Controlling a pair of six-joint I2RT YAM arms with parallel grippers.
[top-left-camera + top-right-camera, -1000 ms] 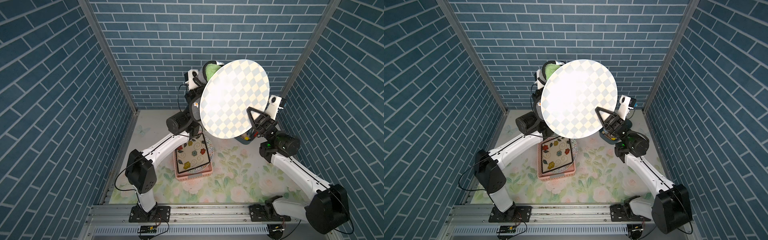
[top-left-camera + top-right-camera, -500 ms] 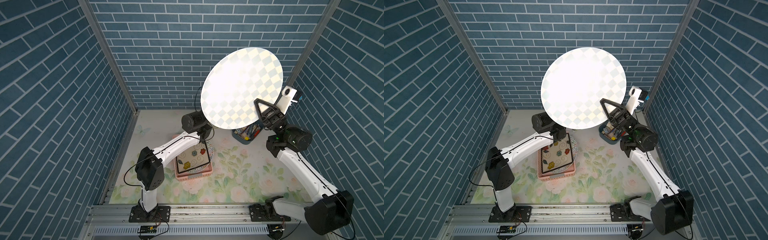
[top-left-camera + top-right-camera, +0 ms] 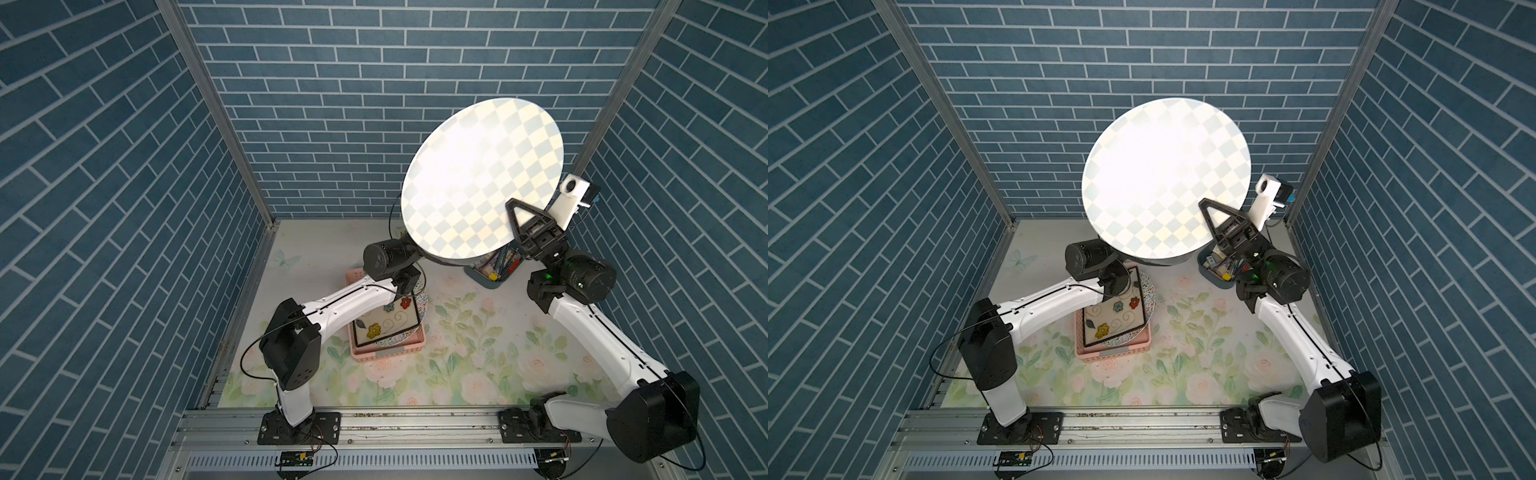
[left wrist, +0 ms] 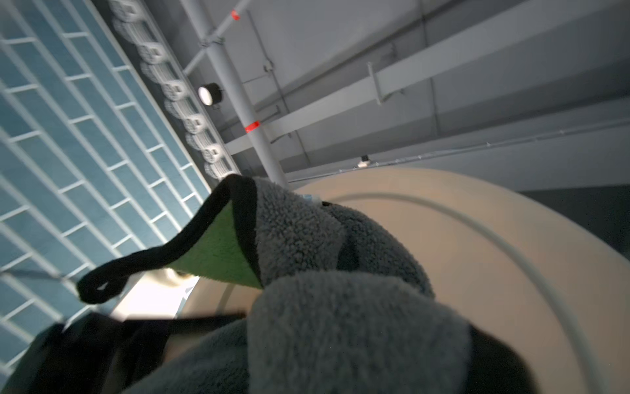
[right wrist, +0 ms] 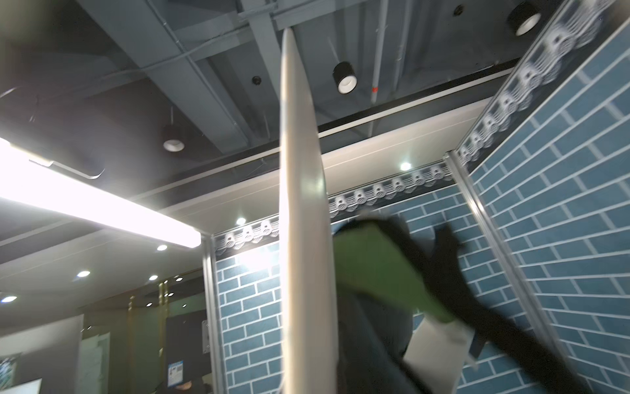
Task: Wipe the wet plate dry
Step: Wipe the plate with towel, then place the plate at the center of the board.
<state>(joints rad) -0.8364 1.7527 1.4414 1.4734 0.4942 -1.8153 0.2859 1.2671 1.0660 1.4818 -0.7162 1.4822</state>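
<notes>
The round checkered plate [image 3: 482, 178] [image 3: 1167, 174] is held high in the air, tilted, its face toward both top views. My right gripper [image 3: 525, 222] [image 3: 1221, 220] is shut on its lower right rim. In the right wrist view the plate [image 5: 303, 204] stands edge-on, with the cloth [image 5: 381, 269] on its far side. My left arm's wrist [image 3: 386, 262] reaches up behind the plate, which hides the left gripper. In the left wrist view the grey and green cloth [image 4: 324, 307] is bunched over my jaws and lies against the plate's beige underside [image 4: 494, 256].
A pink basket [image 3: 388, 354] under my left forearm holds a square flowered plate [image 3: 386, 320] on top of a round one. A blue-grey tub of pens [image 3: 490, 282] stands under the raised plate. Brick-pattern walls close in left, right and behind.
The right arm has raised the plate a little. The left arm moved rightward, and the green cloth that showed above the plate's rim is now hidden behind it.
</notes>
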